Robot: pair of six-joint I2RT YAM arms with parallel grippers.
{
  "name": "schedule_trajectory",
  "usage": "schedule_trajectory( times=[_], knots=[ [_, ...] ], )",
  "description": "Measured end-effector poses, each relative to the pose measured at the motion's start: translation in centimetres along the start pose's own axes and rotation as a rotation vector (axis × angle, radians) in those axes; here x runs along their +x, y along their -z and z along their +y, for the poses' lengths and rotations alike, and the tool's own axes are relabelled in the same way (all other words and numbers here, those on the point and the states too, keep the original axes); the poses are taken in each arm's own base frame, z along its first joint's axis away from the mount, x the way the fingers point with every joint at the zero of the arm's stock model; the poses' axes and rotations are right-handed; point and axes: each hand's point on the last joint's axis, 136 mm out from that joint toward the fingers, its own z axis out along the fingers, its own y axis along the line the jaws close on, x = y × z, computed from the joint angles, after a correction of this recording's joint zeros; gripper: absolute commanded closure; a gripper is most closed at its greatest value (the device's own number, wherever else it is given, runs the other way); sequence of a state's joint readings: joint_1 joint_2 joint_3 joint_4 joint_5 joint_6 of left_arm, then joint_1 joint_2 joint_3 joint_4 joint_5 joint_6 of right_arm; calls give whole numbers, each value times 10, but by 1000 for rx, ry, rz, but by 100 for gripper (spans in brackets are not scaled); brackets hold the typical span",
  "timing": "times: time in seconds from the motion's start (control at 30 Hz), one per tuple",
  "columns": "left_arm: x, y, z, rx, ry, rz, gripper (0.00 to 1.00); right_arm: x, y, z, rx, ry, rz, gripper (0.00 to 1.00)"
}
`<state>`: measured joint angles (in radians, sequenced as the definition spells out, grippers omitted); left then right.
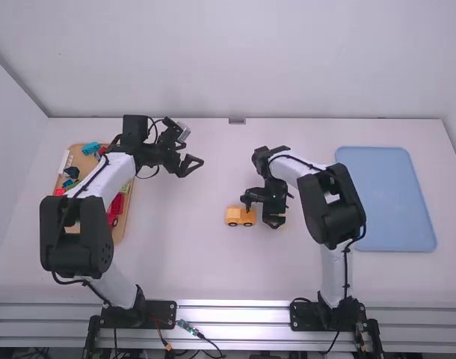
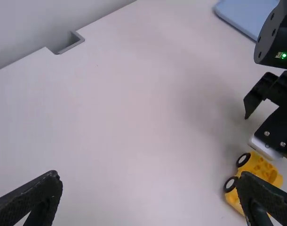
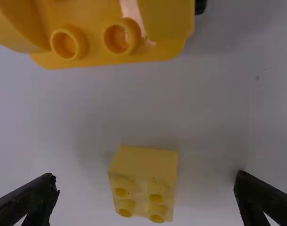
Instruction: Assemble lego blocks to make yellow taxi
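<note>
Near the middle of the high view, the yellow vehicle base [image 1: 241,216] sits on its wheels on the white counter [image 1: 183,254], just beside the right pincer [image 1: 259,213], whose fingers are spread. A pale yellow block [image 3: 143,179] lies between those fingers, touching neither, at the lower middle of the right wrist view. Up and left of the base, the left pincer [image 1: 196,166] is released and holds nothing. At the far left, a tan tray [image 1: 82,161] carries coloured pieces; a blue tray [image 1: 385,198] lies at right.
</note>
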<state>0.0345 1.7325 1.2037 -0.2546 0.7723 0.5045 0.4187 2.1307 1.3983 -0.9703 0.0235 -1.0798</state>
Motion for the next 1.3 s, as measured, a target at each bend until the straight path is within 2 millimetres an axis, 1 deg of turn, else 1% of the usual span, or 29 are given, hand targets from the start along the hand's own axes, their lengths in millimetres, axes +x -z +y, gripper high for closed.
schedule_trajectory(
  times=[0.17,0.2,0.23,0.27,0.3,0.33,0.4,0.43,0.47,0.5,0.53,0.57,0.63,0.67,0.7,0.77,0.8,0.87,0.93,0.97,1.0,1.07,1.1,1.13,1.2,1.23,1.3],
  knots=[
    [-1,0,0,-1,-2,-2,1,-1,0,0,1,0,-3,1],
    [-1,0,1,-3,-5,-5,1,-2,3,-1,8,0,-11,1],
    [-2,0,1,-4,-9,-8,1,-3,7,-1,16,0,-21,1],
    [-4,0,3,-12,-19,-16,1,-5,15,-2,34,0,-39,1],
    [-6,0,4,-18,-26,-20,1,-8,28,-5,68,1,-68,1],
    [-7,0,5,-20,-28,-22,1,-8,30,-5,73,1,-72,1],
    [-11,0,8,-34,-48,-38,1,-19,75,-16,197,3,-178,1],
    [-13,0,9,-41,-54,-42,1,-22,89,-18,231,4,-211,1],
    [-14,1,11,-50,-62,-46,1,-24,106,-20,271,7,-253,1],
    [-15,1,14,-62,-67,-46,1,-26,139,-17,332,27,-337,1],
    [-15,1,15,-69,-68,-44,1,-26,154,-14,359,39,-379,1],
    [-14,1,16,-74,-68,-42,1,-25,175,-9,393,60,-436,1],
    [-14,1,16,-78,-67,-39,1,-17,204,-4,448,81,-522,1],
    [-14,1,17,-81,-68,-38,1,-8,219,-4,484,78,-566,1],
    [-13,1,17,-81,-67,-37,1,0,228,-6,512,70,-595,1],
    [-13,1,17,-80,-65,-36,1,10,234,-14,541,53,-613,1],
    [-12,1,16,-78,-62,-34,1,18,236,-20,554,31,-621,1],
    [-13,1,12,-55,-69,-41,1,29,233,-24,538,-24,-630,1],
    [-14,0,7,-25,-87,-51,1,35,231,-23,519,-59,-635,1],
    [-15,0,3,-7,-100,-58,1,38,230,-23,511,-77,-641,1],
    [-17,0,-5,34,-134,-74,1,39,231,-23,504,-87,-657,1],
    [-21,0,-13,76,-185,-100,1,37,231,-21,494,-70,-688,1],
    [-23,1,-19,107,-226,-123,1,34,229,-19,482,-32,-728,1],
    [-24,2,-24,133,-258,-141,1,30,223,-14,462,9,-762,1],
    [-17,0,-34,176,-295,-155,1,26,206,-9,434,63,-823,1],
    [-15,-1,-35,180,-298,-155,1,25,202,-9,433,71,-835,1],
    [-6,-5,-43,205,-321,-161,1,22,182,-13,444,89,-905,1]
  ],
)
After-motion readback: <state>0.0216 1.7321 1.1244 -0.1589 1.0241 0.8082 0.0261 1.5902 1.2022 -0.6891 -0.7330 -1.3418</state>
